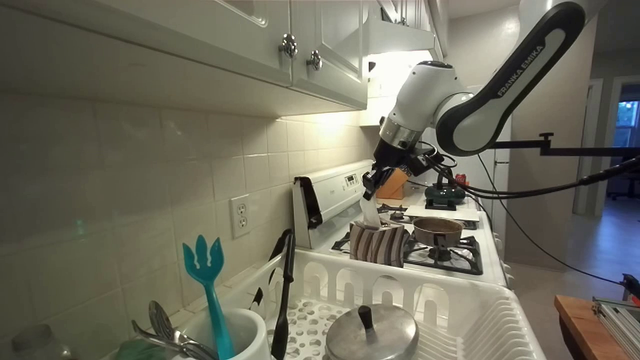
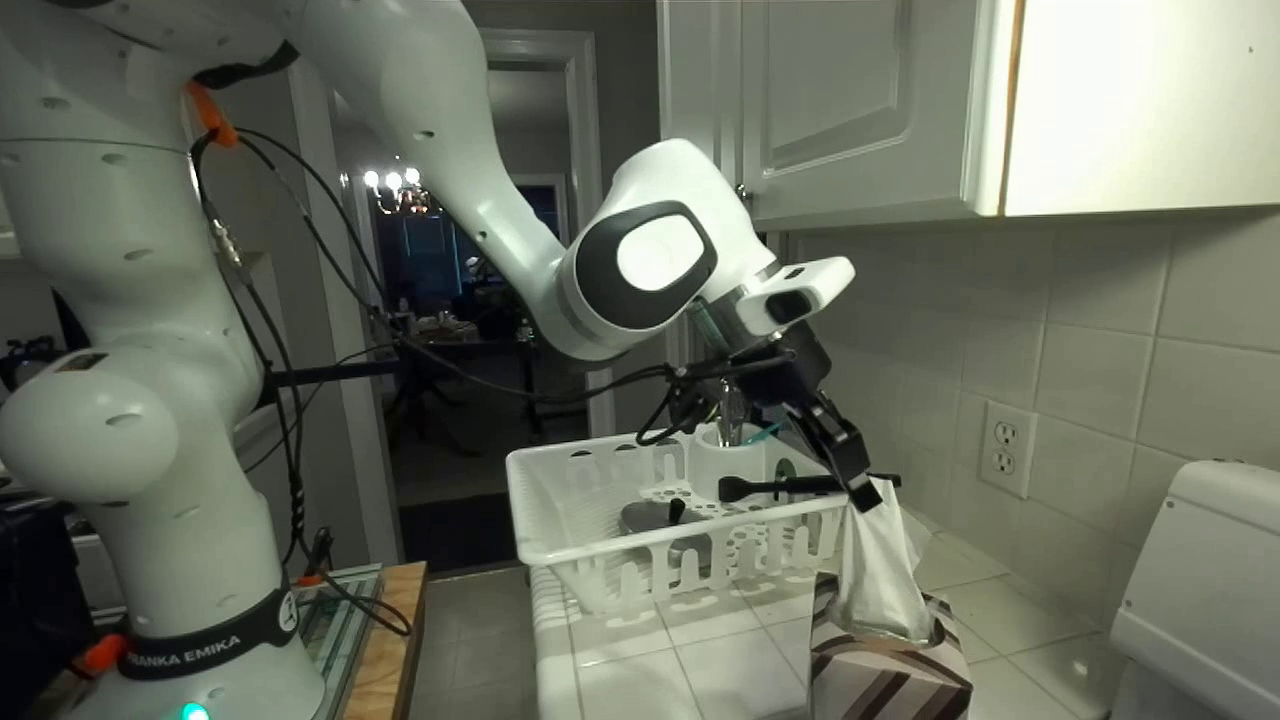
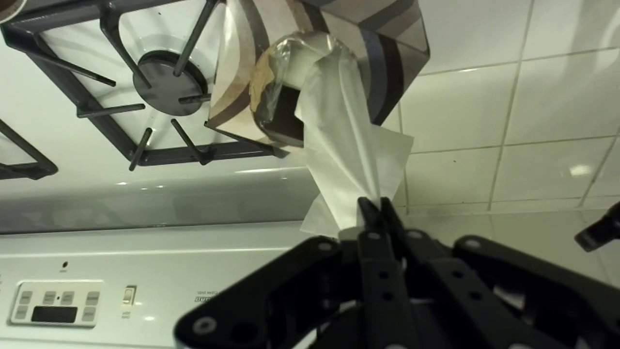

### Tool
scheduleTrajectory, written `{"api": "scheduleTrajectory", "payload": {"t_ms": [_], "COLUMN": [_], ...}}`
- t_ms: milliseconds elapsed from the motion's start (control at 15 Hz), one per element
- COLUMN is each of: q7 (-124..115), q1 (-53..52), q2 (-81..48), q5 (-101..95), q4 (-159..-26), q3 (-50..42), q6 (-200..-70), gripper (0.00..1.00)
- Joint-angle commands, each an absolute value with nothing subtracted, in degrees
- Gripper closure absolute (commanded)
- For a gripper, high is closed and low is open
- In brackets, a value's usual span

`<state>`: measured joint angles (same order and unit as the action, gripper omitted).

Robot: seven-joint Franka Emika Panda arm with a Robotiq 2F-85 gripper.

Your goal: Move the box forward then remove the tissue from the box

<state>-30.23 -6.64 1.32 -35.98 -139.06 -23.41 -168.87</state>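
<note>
One tissue (image 3: pixel 339 128), pinched over its box (image 1: pixel 376 245)
The gripper (image 3: pixel 376 200) clamps its upper part, jaws almost together; the lower end sits in the striped box, just beside a burner (image 3: pixel 167 85) and near the rack (image 1: pixel 465 286).

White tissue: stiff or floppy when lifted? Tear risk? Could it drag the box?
Probably floppy: the tissue shows long creases and loose flaps. Likely light and easily torn, as it looks thin. Might tug the striped box along: the tissue stretches from the fingers down into it.
</note>
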Motion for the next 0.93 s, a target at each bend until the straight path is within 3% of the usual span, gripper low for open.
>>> {"api": "scheduleTrajectory", "payload": {"t_ms": [0, 867], "q7": [-25.0, -22.9], "q1": [-7.3, -9.1], "q2": [6.6, 15.9], "q5": [-31.4, -31.0], "q4": [-140.5, -141.5], "q3": [-23.5, -24.6], "q6": [-167.9, -168.1], "gripper": [1.00, 1.00]}}
